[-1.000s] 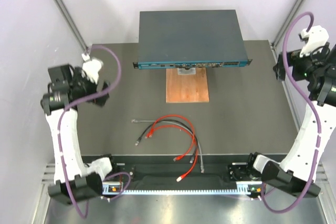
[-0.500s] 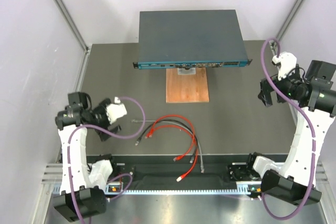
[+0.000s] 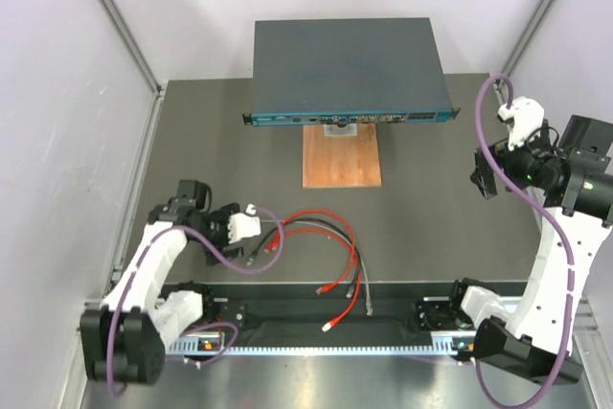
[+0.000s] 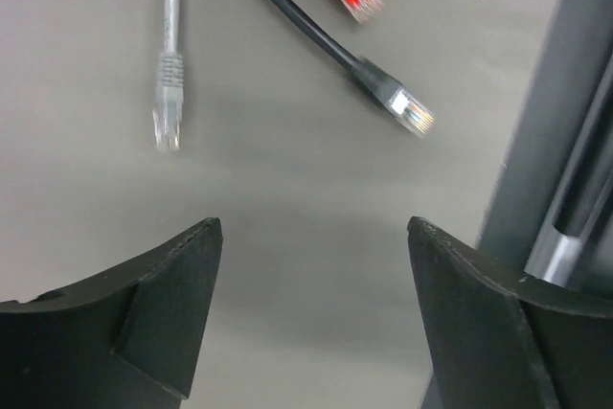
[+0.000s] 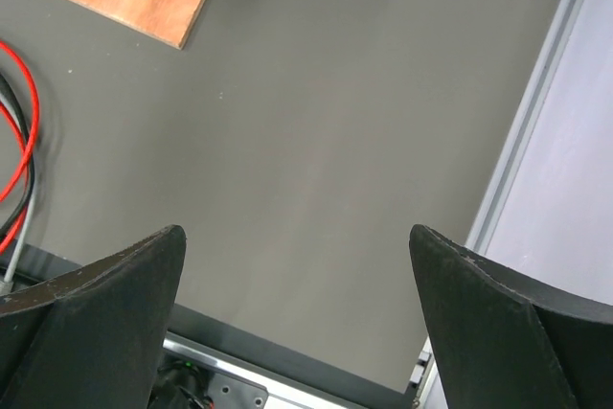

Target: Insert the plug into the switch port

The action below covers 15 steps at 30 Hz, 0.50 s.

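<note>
Left gripper (image 4: 314, 227) gapes wide and empty, black-cabled clear plug (image 4: 406, 113) at its 1 o'clock, right gripper (image 5: 297, 232) wide, empty too.

switch (image 3: 350, 69) at far edge of table (image 3: 441, 198), board (image 3: 342, 157) just before it, cables (image 3: 311, 215) nearer the arms

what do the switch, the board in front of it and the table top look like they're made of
switch: probably painted sheet metal, with a flat matte blue-grey lid, crisp edges and a thin teal front face.
board: wood, with warm brown streaky grain and little sheen, so bare or lightly sealed.
table: unclear; an even matte dark grey surface, perhaps a mat or laminate.
</note>
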{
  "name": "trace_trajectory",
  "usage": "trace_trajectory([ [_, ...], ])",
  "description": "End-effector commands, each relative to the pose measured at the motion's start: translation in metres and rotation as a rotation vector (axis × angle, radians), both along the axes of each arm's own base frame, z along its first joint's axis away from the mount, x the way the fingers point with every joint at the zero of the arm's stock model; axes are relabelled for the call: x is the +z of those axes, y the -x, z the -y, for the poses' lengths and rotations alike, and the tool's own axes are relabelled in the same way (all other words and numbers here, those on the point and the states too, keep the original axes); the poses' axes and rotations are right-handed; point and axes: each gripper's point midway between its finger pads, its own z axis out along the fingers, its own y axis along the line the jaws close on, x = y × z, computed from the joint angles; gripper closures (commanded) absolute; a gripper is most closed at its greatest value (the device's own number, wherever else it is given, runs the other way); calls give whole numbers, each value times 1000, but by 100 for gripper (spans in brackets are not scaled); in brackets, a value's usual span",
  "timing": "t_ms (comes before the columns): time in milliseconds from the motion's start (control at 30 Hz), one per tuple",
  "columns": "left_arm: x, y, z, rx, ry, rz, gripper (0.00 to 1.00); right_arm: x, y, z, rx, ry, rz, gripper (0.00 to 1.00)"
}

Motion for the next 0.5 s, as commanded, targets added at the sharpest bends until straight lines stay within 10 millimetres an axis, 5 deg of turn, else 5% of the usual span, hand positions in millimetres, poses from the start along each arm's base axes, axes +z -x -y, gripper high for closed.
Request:
trace_trajectory([
  [0,10,-48,13,72,53,69,18,8,1,-4,0,-21,-10,0],
  [100,9,-69,19,112,83,94,21,5,0,-4,-3,-30,-26,0],
  [467,-28,-83,38,7,23,191,30,3,-2,-5,-12,-44,-11,0],
])
